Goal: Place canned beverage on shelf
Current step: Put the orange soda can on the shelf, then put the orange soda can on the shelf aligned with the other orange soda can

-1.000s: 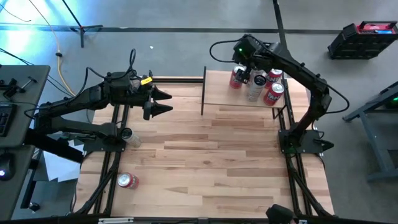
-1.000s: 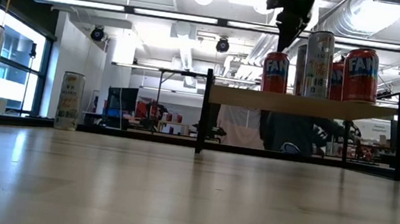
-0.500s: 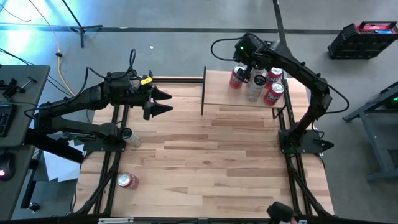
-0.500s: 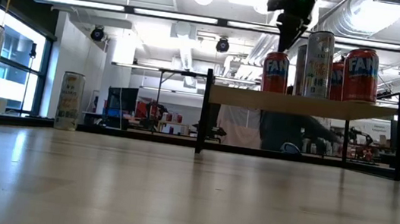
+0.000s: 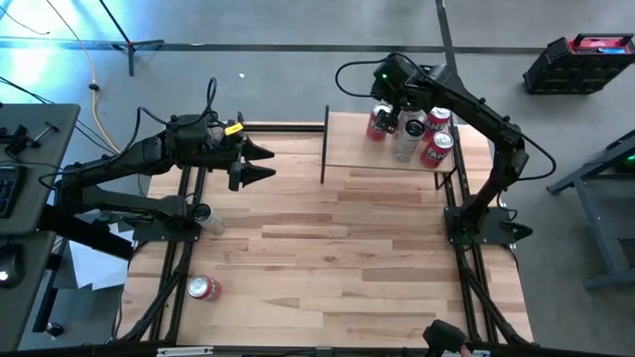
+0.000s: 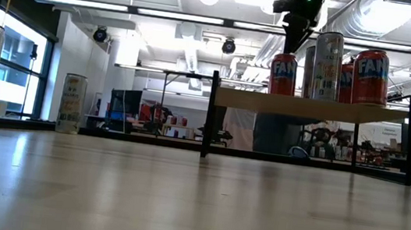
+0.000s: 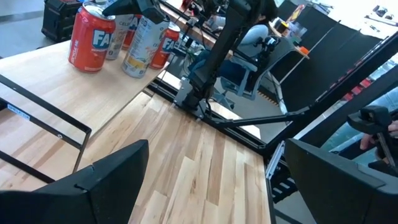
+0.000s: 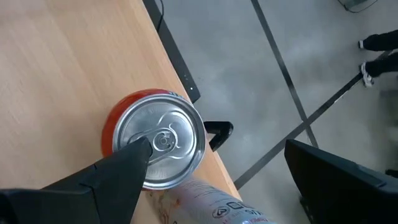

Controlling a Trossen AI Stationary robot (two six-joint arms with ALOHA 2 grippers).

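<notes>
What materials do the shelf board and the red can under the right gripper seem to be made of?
Shelf: pale wood, matte, faint grain showing; thin black uprights look like metal. Red can: apparently aluminium, with a shiny silver lid, pull tab and glossy red printed side.

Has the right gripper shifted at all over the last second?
No. In the high view the right gripper sits in the same spot above the shelf, by the red can at its far edge, with its fingers open.

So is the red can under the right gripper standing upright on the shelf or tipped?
Upright: the right wrist view looks straight down on the red can's round lid, and it stands on the shelf in the low view.
</notes>
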